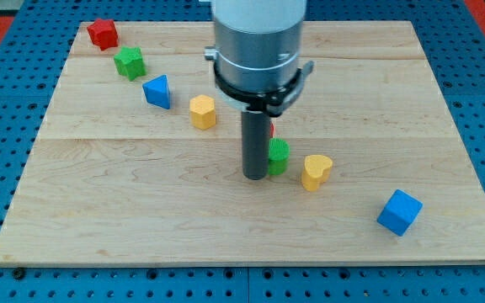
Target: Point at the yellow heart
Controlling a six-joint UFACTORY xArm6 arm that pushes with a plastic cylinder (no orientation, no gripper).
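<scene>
**A:** Where is the yellow heart-shaped block (316, 171) relative to you?

**B:** It lies on the pale wooden counter (141, 210), right of the middle and toward the view's bottom. My tip (255, 178) is to its left, near but apart from it. The tool is only a straight dark rod with nothing to open or shut, and it has hold of nothing.

**A:** What sits between them?

**B:** A small green block (279, 156), just beside the rod on its right. The rod covers part of it, so I cannot make out whether the two touch. Just above it a sliver of a red block (271, 130) peeks out from behind the rod; the rest is hidden.

**A:** And elsewhere?

**B:** A line of blocks runs from the view's top left toward the centre: a red star-like block (103, 34), a green star-like block (130, 62), a blue triangular block (157, 91), then a yellow hexagonal block (202, 111). A blue cube (399, 211) rests well apart at the view's lower right. The arm's grey cylinder (258, 38) is cut off by the view's top edge.
</scene>
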